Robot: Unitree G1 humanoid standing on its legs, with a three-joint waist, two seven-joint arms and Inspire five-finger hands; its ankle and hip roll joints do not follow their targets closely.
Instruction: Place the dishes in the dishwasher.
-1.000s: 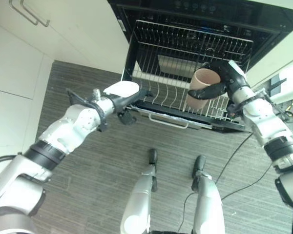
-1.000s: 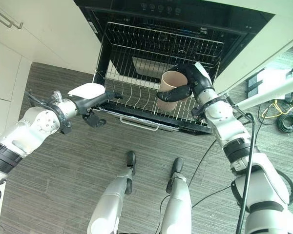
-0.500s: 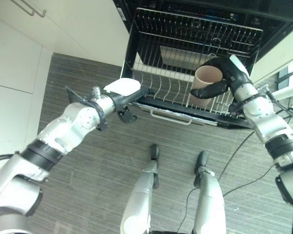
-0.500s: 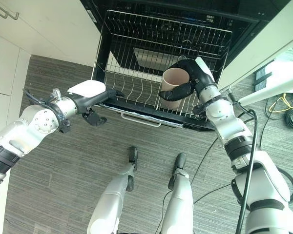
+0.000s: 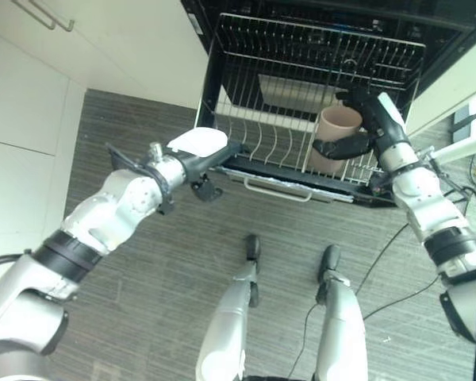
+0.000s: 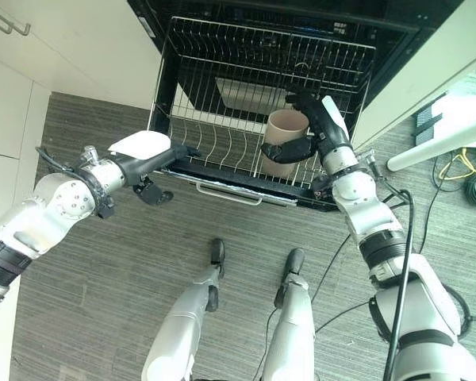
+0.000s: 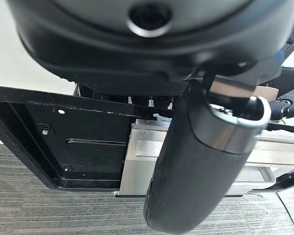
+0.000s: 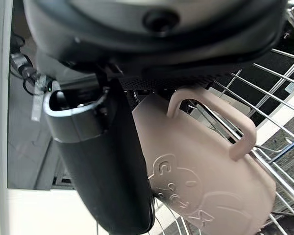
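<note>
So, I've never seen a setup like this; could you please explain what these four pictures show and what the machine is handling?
It is a humanoid robot loading a dishwasher. The two wide pictures come from cameras in its head, looking down; the two close-ups come from cameras on its wrists. Its right hand has opened around a pinkish mug over the pulled-out wire rack; the right wrist close-up shows the same mug's handle. Its left hand, with a white cover, holds nothing and reaches to the rack's front left edge. Below is a striped grey floor.

mug base hidden among rack wires, left hand fingers visible at rack edge
</note>
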